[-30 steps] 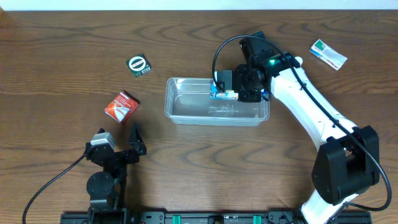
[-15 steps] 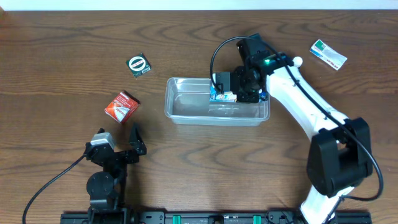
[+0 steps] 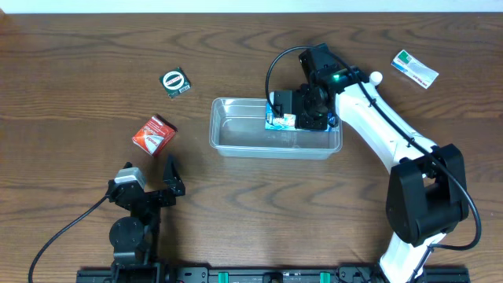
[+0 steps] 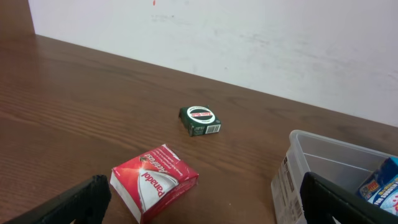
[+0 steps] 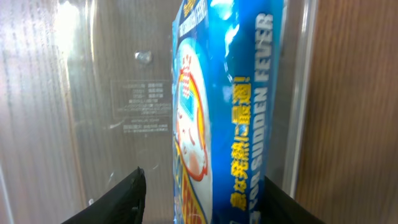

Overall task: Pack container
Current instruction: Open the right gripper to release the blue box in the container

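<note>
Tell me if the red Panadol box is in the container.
No, the red Panadol box lies on the table, left of the container.

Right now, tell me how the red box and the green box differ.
The red box bears white Panadol lettering; the green box carries a round white label. The red box looks larger than the green box. Both lie on the table, outside the container.

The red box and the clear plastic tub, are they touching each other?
Apart. The overhead view shows a strip of bare wooden table between the red box and the nearest end of the tub.
</note>
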You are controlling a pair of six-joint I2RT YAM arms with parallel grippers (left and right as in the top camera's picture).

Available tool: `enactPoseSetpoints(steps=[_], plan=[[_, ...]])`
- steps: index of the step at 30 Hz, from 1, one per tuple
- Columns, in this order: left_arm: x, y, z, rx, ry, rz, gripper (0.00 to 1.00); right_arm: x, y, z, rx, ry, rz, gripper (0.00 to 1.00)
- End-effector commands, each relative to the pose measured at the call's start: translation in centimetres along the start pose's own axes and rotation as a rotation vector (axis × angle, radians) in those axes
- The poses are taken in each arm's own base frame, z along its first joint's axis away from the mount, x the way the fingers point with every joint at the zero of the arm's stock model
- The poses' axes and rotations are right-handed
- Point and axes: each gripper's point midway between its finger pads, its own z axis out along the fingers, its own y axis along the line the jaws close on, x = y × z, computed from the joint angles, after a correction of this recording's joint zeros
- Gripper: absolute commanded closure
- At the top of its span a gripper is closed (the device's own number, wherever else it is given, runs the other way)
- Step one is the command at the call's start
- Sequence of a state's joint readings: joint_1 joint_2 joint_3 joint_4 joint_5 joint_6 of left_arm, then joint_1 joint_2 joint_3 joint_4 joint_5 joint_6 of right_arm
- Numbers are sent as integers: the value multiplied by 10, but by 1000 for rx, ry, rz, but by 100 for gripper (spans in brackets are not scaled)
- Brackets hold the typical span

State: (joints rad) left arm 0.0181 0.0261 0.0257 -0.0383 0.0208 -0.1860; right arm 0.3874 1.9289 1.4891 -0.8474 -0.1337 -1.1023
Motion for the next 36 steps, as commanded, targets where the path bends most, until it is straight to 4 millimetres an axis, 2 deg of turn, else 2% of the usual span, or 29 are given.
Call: enactPoseSetpoints(steps=[1,5,11,18,24,29,32,36], plan=[[17,7,2,-27,48,7,2,3,1,0,-6,5,46,49],[17,7,2,-27,48,7,2,5,6,-1,-27,16,67,53],[17,7,2,-27,48,7,2,2,26,-1,-89,42,54,56],[17,7,2,-27,48,7,2,-11,33,-10,-86,34,71,53],[17,7,2,-27,48,7,2,-30,29,-52,-8,-22,38,42],[17,7,2,-27,48,7,2,-42,24,-105,107,-95,23,35],[17,7,2,-27,47,7,2,-45,21,-134,178,-136,34,34],[17,7,2,-27,48,7,2,-39,9,-163,262,-186,164,22]])
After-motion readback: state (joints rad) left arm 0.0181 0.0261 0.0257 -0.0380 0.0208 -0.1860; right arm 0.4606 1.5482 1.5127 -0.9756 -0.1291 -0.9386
